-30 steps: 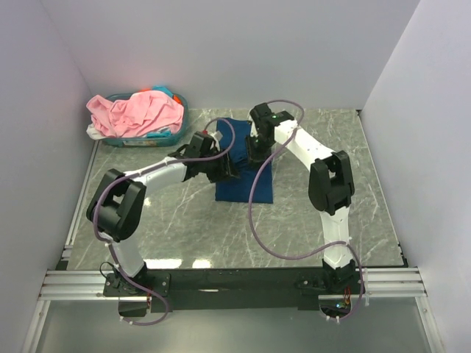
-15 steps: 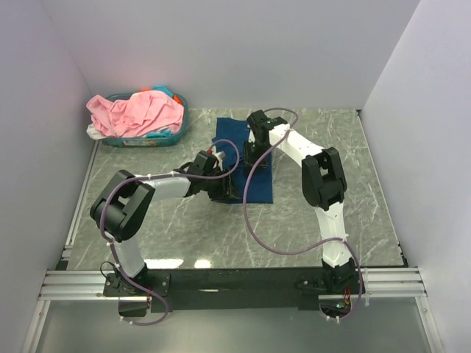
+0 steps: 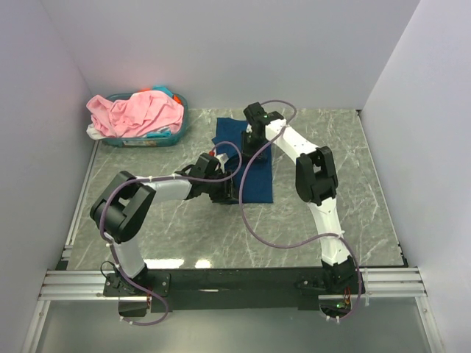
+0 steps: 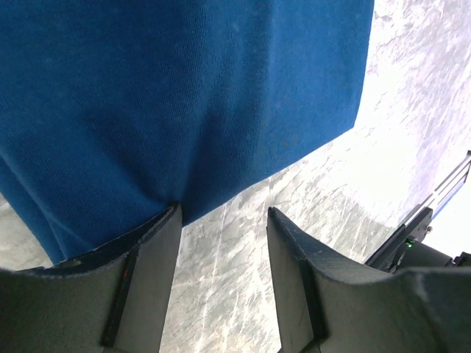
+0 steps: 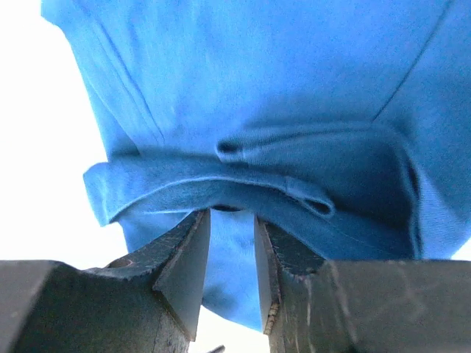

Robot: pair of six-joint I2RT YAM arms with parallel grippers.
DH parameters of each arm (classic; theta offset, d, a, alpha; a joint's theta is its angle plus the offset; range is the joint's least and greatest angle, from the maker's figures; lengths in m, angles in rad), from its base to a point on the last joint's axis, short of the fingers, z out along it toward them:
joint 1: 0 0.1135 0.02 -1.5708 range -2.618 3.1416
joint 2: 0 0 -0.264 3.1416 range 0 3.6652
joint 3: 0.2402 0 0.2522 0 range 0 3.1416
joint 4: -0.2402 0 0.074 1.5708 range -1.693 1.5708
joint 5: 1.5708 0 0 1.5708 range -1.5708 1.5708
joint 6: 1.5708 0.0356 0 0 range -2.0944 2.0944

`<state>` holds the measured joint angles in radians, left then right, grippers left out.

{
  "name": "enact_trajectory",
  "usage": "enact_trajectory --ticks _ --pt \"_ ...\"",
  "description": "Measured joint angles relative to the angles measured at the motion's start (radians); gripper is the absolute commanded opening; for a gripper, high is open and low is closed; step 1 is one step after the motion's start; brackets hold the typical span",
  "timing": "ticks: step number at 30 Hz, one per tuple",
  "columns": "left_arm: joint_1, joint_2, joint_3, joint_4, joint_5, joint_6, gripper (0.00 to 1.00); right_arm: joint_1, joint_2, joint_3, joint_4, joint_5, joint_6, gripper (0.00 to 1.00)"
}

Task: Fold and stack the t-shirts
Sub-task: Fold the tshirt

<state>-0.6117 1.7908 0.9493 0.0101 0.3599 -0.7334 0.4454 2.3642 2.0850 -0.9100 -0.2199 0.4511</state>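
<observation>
The navy shirt (image 3: 259, 184) lies folded in a strip at the far middle of the table (image 3: 353, 184). The left gripper (image 4: 224, 213), jaws apart, sits at the shirt's near edge. The right gripper (image 5: 231, 215) has jaws narrowly apart at a bunched fold; grip cannot be told. Risk: a snagged fold drags open on withdrawal

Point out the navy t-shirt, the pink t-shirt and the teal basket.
navy t-shirt (image 3: 261, 188), top view, near right corner.
pink t-shirt (image 3: 140, 110), top view, middle of the heap.
teal basket (image 3: 168, 138), top view, near rim.
</observation>
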Motion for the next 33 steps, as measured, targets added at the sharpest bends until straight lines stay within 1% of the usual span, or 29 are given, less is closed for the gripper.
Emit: enact_trajectory --ticks 5,9,13,16,21,26,30,31,33 --pt "-0.008 -0.004 0.000 -0.010 -0.011 0.008 0.57 -0.039 0.031 0.104 0.018 0.020 0.053 0.38" --pt "-0.014 -0.011 0.000 -0.030 -0.021 0.016 0.57 -0.095 0.034 0.137 0.059 0.007 0.084 0.38" --pt "-0.021 -0.014 0.012 -0.067 -0.029 0.027 0.57 -0.153 0.031 0.136 0.093 -0.014 0.091 0.38" --pt "-0.029 -0.016 0.033 -0.110 -0.038 0.040 0.58 -0.194 -0.003 0.089 0.103 -0.023 0.085 0.38" --pt "-0.034 -0.046 0.100 -0.181 -0.063 0.050 0.59 -0.251 -0.157 -0.106 0.121 -0.039 0.042 0.38" --pt "-0.030 -0.101 0.174 -0.220 -0.127 0.051 0.60 -0.256 -0.330 -0.334 0.137 -0.071 -0.019 0.38" --pt "-0.005 -0.127 0.187 -0.232 -0.169 0.034 0.59 -0.244 -0.447 -0.535 0.154 -0.107 -0.057 0.38" --pt "0.007 -0.128 0.185 -0.237 -0.177 0.030 0.59 -0.240 -0.478 -0.610 0.163 -0.120 -0.069 0.38" --pt "0.035 -0.129 0.170 -0.240 -0.191 0.018 0.59 -0.233 -0.510 -0.688 0.168 -0.132 -0.079 0.38"
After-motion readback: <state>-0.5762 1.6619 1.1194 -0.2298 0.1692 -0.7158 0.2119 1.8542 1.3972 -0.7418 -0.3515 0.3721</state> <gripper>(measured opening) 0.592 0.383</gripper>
